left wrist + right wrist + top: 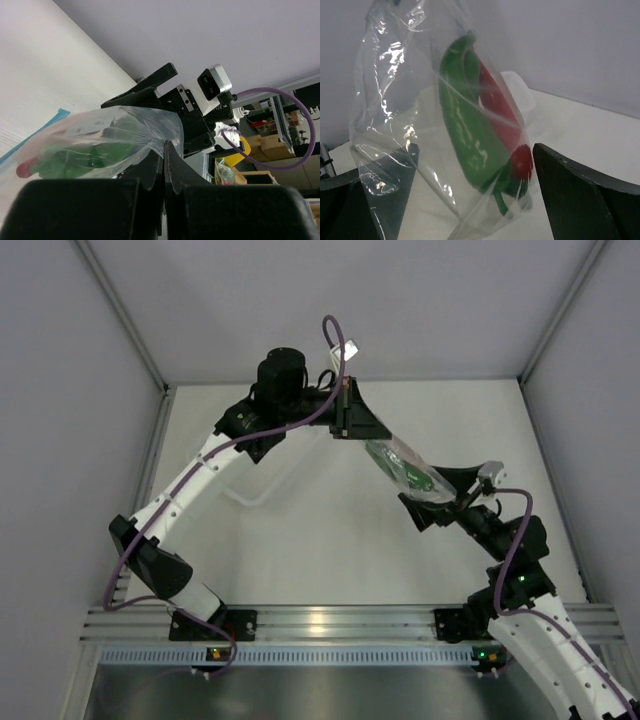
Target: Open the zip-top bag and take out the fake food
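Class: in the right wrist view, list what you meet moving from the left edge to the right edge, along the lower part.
Gripper finger at the left edge → green chili pepper → red chili pepper → gripper finger at the right edge. Both peppers sit inside the zip-top bag.

One clear zip-top bag (395,100) fills the middle of the frame, holding one red chili pepper (502,117) and overlapping green chili peppers (465,125), seemingly two. One clear tub (522,95) shows behind, centre right. Overhead view: two robot arms, left arm (200,475) and right arm (520,570).
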Robot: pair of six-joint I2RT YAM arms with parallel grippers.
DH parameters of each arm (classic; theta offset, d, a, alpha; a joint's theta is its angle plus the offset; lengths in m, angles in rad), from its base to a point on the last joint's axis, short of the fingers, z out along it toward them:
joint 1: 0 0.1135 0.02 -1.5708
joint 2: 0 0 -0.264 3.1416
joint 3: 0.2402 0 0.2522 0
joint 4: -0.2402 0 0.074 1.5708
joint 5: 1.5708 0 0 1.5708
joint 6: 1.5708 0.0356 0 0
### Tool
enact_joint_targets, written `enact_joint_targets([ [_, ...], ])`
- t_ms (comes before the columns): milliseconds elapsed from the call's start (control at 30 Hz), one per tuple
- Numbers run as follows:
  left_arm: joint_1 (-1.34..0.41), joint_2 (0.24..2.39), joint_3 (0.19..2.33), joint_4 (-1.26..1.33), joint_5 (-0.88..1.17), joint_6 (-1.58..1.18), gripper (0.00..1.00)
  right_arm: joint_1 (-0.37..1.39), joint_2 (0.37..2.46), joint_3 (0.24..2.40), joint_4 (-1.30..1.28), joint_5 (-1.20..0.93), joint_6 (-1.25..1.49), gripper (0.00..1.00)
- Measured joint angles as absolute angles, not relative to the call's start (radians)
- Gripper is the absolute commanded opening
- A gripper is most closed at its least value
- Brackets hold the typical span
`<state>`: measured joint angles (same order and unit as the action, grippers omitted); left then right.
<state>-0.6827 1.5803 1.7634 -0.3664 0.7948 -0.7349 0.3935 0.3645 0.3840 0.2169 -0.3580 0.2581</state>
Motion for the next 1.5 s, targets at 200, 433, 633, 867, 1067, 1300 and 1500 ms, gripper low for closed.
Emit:
enact_joint_targets([
  [200, -0.683, 1.582, 1.761, -0.366, 0.813, -0.781, 0.0, 0.436, 0.439, 0.384, 0.401, -0.402, 0.203, 0.88],
  [433, -0.681, 1.582, 1.755, -0.366, 0.817, -0.791, 0.0, 0.504, 0.539, 0.388, 0.475, -0.421, 0.158, 0.39],
  [633, -0.648, 1.582, 1.729, -0.366, 0.796, -0.782, 0.11, 0.535, 0.53, 0.388, 0.48, -0.435, 0.169, 0.16],
  [867, -0.595, 1.582, 1.688, -0.366, 0.779, -0.74, 0.26, 0.541, 0.558, 0.394, 0.513, -0.459, 0.284, 0.0],
  [1067, -0.567, 1.579, 1.665, -0.361, 0.763, -0.699, 0.9, 0.542, 0.572, 0.394, 0.549, -0.464, 0.377, 0.0],
  [1300, -0.471, 1.502, 1.577, -0.359, 0.64, -0.656, 0.98, 0.542, 0.554, 0.404, 0.549, -0.398, 0.461, 0.0],
  [1500, -0.446, 1.31, 1.371, -0.277, 0.496, -0.634, 0.98, 0.542, 0.514, 0.434, 0.547, -0.299, 0.529, 0.0],
])
